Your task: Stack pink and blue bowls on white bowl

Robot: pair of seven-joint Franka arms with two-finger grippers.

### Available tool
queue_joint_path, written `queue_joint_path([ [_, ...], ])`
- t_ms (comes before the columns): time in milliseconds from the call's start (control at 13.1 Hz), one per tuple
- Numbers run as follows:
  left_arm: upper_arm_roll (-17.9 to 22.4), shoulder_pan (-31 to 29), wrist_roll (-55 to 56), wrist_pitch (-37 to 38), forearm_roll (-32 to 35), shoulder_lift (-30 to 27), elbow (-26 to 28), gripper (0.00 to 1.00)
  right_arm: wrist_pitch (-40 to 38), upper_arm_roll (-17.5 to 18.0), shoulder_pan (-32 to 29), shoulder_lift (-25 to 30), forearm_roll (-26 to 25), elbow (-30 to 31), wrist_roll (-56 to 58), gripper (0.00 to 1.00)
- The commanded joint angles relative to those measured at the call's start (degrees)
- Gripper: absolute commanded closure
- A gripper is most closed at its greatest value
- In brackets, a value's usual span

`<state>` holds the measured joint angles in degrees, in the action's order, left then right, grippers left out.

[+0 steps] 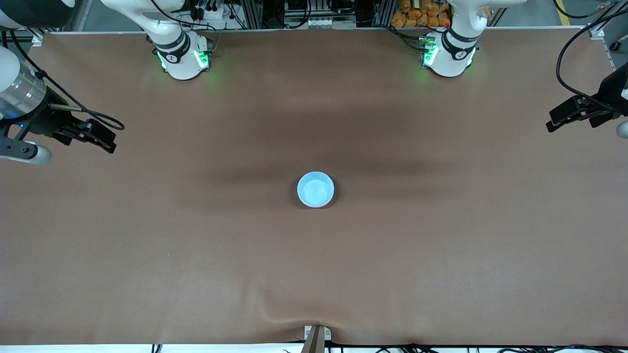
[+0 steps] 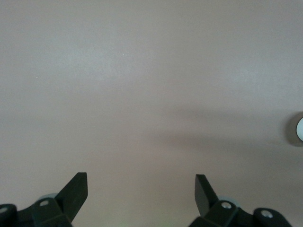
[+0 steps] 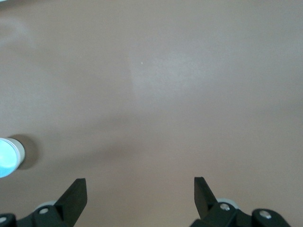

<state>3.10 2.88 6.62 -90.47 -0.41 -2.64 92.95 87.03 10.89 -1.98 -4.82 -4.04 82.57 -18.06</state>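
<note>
A light sky-blue bowl (image 1: 315, 189) stands upright at the middle of the table. It also shows at the edge of the right wrist view (image 3: 5, 157), where a pale white wall shows below its blue inside, and at the edge of the left wrist view (image 2: 299, 130). No pink bowl shows in any view, and I cannot tell whether other bowls sit under the blue one. My left gripper (image 1: 551, 125) (image 2: 141, 182) is open and empty over the left arm's end of the table. My right gripper (image 1: 112, 142) (image 3: 140, 185) is open and empty over the right arm's end.
The brown table cover (image 1: 441, 255) has a wrinkle at the edge nearest the front camera, by a small clamp (image 1: 316, 336). The two arm bases (image 1: 184, 56) (image 1: 449, 54) stand along the edge farthest from that camera. Cables hang by the left gripper.
</note>
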Motion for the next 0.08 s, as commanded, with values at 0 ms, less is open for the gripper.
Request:
queue_joint_path([
  [0, -0.11, -0.07, -0.46, -0.06, 0.85, -0.26, -0.49, 0.0, 2.44, -1.4, -0.65, 8.67, 1.93, 10.66, 4.25, 0.0],
])
